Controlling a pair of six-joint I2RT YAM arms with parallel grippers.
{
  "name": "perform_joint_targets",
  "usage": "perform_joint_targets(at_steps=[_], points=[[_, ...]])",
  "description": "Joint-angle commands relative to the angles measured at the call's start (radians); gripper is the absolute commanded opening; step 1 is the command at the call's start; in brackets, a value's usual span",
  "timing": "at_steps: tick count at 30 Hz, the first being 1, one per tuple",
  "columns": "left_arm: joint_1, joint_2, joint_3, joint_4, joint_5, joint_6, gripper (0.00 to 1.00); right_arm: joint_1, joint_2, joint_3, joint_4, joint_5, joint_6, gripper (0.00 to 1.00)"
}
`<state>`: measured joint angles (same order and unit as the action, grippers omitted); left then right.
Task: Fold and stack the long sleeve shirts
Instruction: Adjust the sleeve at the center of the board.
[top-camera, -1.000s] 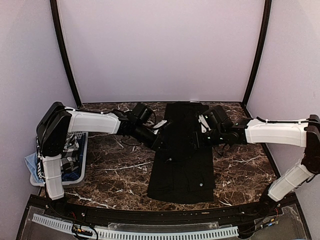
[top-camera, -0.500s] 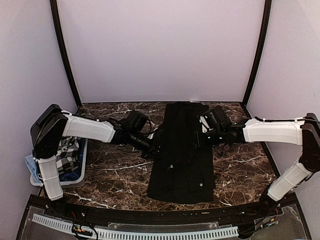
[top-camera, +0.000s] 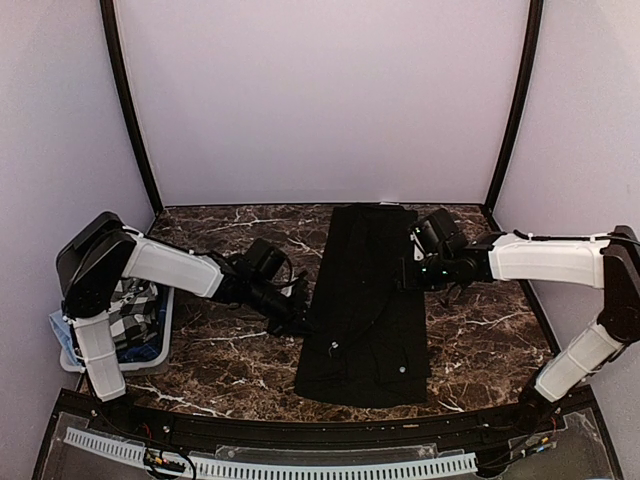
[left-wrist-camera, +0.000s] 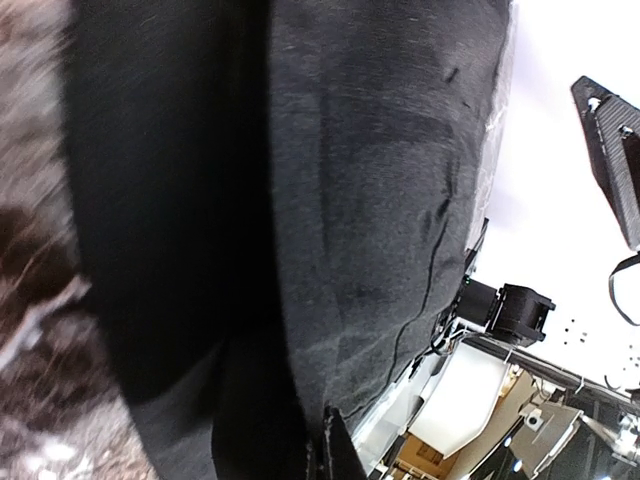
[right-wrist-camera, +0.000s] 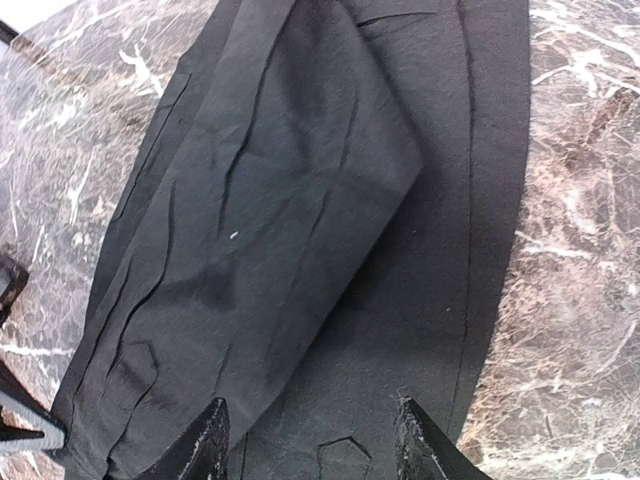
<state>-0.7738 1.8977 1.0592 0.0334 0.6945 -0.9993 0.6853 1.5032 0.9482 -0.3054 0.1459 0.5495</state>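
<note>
One plain black long-sleeved cloth shirt (top-camera: 365, 300) lies lengthwise down the middle of the brown marble-patterned table (top-camera: 220, 350). It is already narrowed to a long strip that runs from the far edge toward the near one, with the sides turned in over the body. The next step is probably the cross fold, far end onto near end.

The left gripper (top-camera: 297, 320) sits low at the strip's left edge, toward its near half. Its wrist view is filled with blurred black cloth very close to the lens, so I cannot tell whether those shut jaws are empty or pinching fabric. The right gripper (top-camera: 410, 270) hovers at the right edge, farther back. In its wrist view its two black fingers (right-wrist-camera: 208, 440) stand spread apart above the cloth with nothing between them.

The fabric looks thin, limp and light (fine creases run across the turned-in panel), so it should sag and slide rather than hold a shape. A hold on one layer would likely peel the fold open. The safer hold is a pinch through all layers at both far corners, carried together so the strip stays square.

At the far left, well apart from the shirt, a white slatted plastic basket (top-camera: 163, 335) holds checked cloth (top-camera: 135, 305).
</note>
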Motion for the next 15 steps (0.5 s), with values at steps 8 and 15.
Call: perform_joint_targets(at_steps=[8, 15], points=[[0.008, -0.114, -0.129, 0.065, 0.012, -0.121, 0.00, -0.016, 0.059, 0.051, 0.037, -0.025, 0.031, 0.53], [0.007, -0.084, -0.047, -0.004, 0.002, -0.086, 0.08, -0.049, 0.088, 0.070, 0.070, -0.033, 0.046, 0.53]])
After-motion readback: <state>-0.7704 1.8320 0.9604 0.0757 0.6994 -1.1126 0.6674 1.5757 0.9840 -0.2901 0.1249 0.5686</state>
